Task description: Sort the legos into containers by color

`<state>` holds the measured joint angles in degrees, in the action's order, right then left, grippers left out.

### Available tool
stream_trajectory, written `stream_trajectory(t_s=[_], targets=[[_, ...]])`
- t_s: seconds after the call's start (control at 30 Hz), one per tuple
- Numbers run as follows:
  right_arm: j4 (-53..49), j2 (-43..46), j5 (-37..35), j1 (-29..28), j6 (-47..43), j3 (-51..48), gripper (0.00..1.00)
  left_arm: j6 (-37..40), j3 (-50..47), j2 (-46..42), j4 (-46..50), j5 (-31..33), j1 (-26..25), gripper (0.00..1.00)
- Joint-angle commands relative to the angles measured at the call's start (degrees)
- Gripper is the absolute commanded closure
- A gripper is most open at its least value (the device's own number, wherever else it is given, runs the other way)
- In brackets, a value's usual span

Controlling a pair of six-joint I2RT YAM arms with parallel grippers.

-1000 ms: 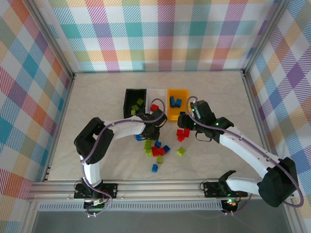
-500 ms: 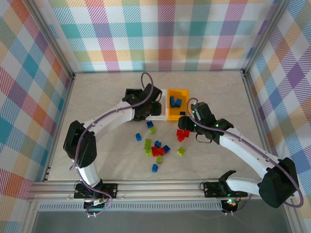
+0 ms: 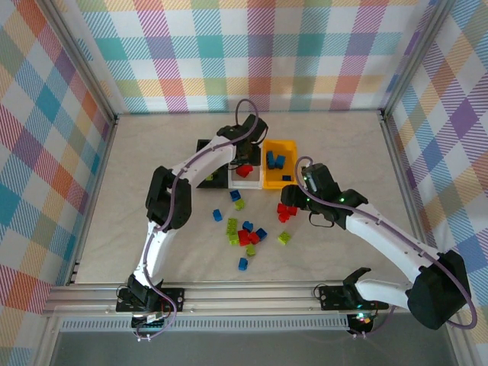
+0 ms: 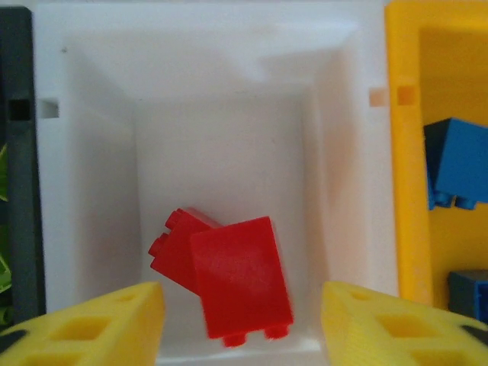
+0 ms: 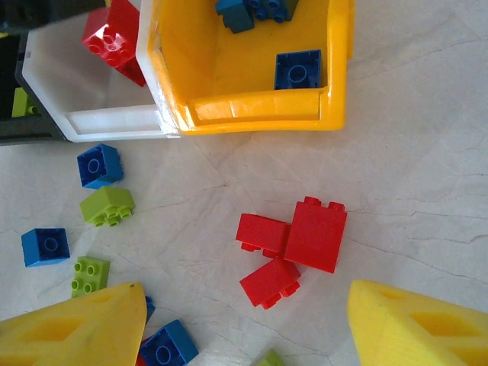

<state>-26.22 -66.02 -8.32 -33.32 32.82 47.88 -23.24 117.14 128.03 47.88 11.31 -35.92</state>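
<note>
My left gripper [image 4: 242,328] [image 3: 245,158] hangs open over the white container [image 4: 91,191] [image 3: 245,184]. Two red legos [image 4: 236,278] lie on its floor, free of the fingers. The orange-yellow container [image 4: 404,191] [image 5: 252,114] to its right holds blue legos [image 4: 457,164]. The black container [image 3: 204,156] stands on the left. My right gripper [image 5: 248,328] [image 3: 293,200] is open above three red legos [image 5: 293,248] lying together on the table, touching none of them.
Loose blue, green and red legos [image 3: 245,232] lie scattered in the middle of the table. Near the bins' front edge sit a blue brick [image 5: 97,165] and a green one [image 5: 108,206]. Metal frame posts and checked walls ring the table.
The left arm swung from the loose pile up over the white container and its jaws opened; a red brick now lies in the bin. The right gripper stayed over the red cluster.
</note>
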Motion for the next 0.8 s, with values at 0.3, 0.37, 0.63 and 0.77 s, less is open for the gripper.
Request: stream_trajectory(t_s=[0.3,0.37,0.63,0.77], targets=[[-1.02,-4.72,1.61,0.45,0.76,-0.6,0.3,-3.53,-31.22,-29.26,-9.49,-3.88,-1.87,0.19],[-0.71,-6.94,2.44,0.41,0.59,-0.59,0.31,-4.61,-39.72,-36.23,-11.44,-3.92,-2.09,0.15],[0.97,-16.35,0.91,-1.63,4.34,-1.18,0.31,-10.78,-62.39,-56.54,-15.42,-5.0,-2.93,0.0],[3.2,-20.08,-0.92,-3.87,7.49,-1.04,0.31,-12.55,-67.32,-60.66,-16.99,-4.89,-2.93,0.0]])
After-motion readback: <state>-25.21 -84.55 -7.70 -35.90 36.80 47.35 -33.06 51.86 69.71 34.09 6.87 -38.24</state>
